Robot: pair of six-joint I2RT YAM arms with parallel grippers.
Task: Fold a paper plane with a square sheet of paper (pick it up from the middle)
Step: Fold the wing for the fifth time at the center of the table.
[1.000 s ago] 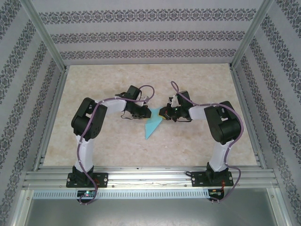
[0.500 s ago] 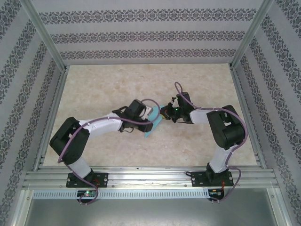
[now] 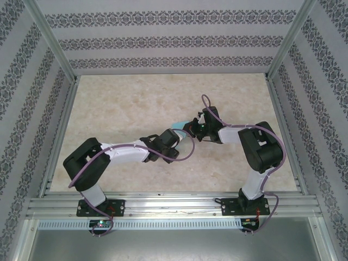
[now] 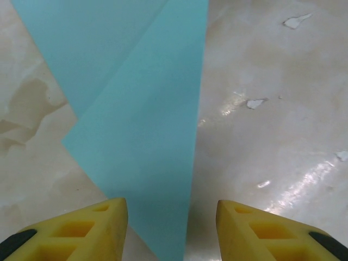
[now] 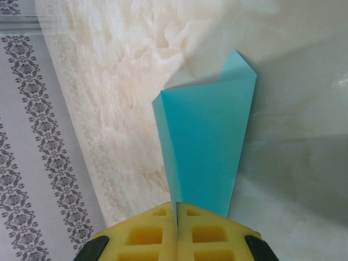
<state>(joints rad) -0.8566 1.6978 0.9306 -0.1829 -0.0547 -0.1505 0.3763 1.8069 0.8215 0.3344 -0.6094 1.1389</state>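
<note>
Turquoise paper (image 5: 209,147) is folded into a narrow pointed shape with layered flaps and a long crease. It sits mid-table, slightly right of centre, between the two grippers. In the top view only a small corner of it (image 3: 178,126) shows above the left wrist.

Right gripper (image 5: 176,213): yellow fingers (image 5: 147,234) pressed together, pinching the narrow end of the paper. From the right wrist view the paper fans out away from the fingers, with one corner flap bent over at the far end. In the top view this gripper (image 3: 191,129) is just right of the paper corner, its arm reaching in from the right.

Left gripper (image 4: 172,215): yellow fingers (image 4: 87,225) spread apart, not clamped on anything. The pointed end of the paper (image 4: 147,119) runs down into the gap between them and seems to lie flat or close to flat on the table. Cannot tell whether either finger touches it. One straight edge runs up the middle of the left wrist view, and a diagonal fold line crosses the upper part. In the top view the left arm stretches low across from the left, its wrist just below the paper.

Table (image 3: 109,103): beige marble-look surface, with small white chipped spots (image 4: 296,22) near the paper. Patterned wallpaper walls (image 3: 163,43) and an aluminium frame (image 3: 51,49) surround the table.
</note>
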